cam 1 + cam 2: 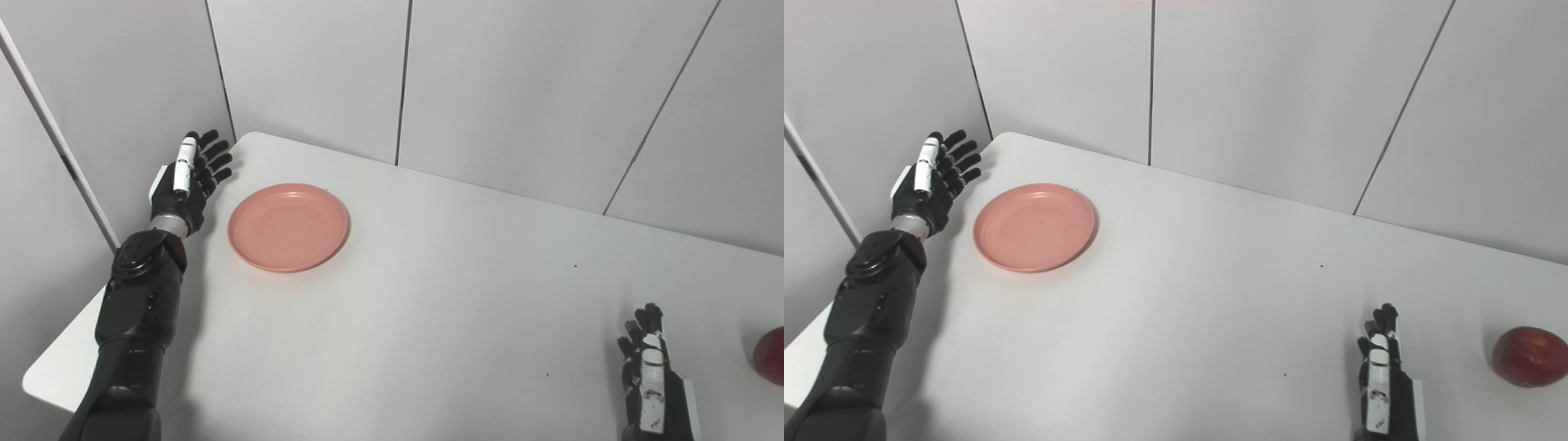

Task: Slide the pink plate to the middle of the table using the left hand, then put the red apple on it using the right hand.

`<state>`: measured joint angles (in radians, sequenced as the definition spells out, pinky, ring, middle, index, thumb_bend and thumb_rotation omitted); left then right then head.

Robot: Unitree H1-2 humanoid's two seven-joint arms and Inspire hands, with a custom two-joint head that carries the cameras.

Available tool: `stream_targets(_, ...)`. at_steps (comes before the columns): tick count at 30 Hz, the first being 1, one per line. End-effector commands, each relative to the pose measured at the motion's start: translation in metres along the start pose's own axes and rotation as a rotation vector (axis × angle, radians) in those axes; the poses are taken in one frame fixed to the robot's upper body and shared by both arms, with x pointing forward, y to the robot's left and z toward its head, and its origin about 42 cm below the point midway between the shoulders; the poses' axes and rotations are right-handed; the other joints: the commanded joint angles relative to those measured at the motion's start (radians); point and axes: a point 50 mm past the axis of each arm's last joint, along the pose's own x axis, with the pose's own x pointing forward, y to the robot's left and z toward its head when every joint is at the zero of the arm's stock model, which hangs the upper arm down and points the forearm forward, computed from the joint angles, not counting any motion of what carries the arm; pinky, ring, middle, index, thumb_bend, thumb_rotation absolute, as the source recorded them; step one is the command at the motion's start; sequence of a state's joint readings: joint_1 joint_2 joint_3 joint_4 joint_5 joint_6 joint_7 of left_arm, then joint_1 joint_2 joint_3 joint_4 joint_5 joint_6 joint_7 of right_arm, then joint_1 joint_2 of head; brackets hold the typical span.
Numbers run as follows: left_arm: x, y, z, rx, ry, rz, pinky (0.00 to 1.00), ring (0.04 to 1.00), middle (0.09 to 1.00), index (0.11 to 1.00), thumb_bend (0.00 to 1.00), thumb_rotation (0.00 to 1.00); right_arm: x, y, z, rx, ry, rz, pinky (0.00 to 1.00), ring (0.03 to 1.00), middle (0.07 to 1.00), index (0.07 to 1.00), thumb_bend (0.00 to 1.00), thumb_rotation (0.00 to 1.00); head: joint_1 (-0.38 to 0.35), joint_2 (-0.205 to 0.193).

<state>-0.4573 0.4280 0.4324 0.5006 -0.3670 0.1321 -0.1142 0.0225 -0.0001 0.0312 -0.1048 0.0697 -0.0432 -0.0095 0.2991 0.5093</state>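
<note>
The pink plate (288, 226) lies flat and empty on the white table (441, 294), toward its far left. My left hand (190, 180) is open, fingers spread, just left of the plate and not touching it. The red apple (1529, 356) sits near the table's right edge; only its left part shows in the left eye view (770, 355). My right hand (1381, 380) is open and empty at the lower right, a little left of the apple and apart from it.
Grey wall panels (490, 79) stand close behind the table's far edge and along its left side. The table's left front corner (43, 380) is rounded, beside my left forearm.
</note>
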Motion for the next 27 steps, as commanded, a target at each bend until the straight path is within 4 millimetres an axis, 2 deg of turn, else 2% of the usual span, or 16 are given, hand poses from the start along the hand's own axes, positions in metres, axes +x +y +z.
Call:
stream_targets(1, 0.007, -0.003, 0.017, -0.007, -0.076, -0.027, 0.85, 0.855, 0.853, 0.834, 0.29, 1.0, 0.003, -0.001, 0.008, -0.013, -0.033, 0.01, 1.0, 1.0, 0.998, 1.0, 0.19, 1.0, 0.001, 0.0)
stream_targets(5, 0.006, -0.006, 0.011, -0.019, -0.059, -0.04, 0.88, 0.866, 0.86, 0.841, 0.31, 1.0, 0.003, -0.001, 0.009, -0.014, -0.036, 0.014, 1.0, 1.0, 0.999, 1.0, 0.2, 1.0, 0.003, 0.0)
stream_targets(27, 0.005, -0.015, -0.016, 0.017, -0.016, -0.086, 0.86, 0.85, 0.845, 0.826, 0.35, 1.0, 0.003, 0.001, 0.008, 0.004, -0.034, 0.013, 1.0, 1.0, 1.0, 1.0, 0.2, 1.0, -0.004, 0.0)
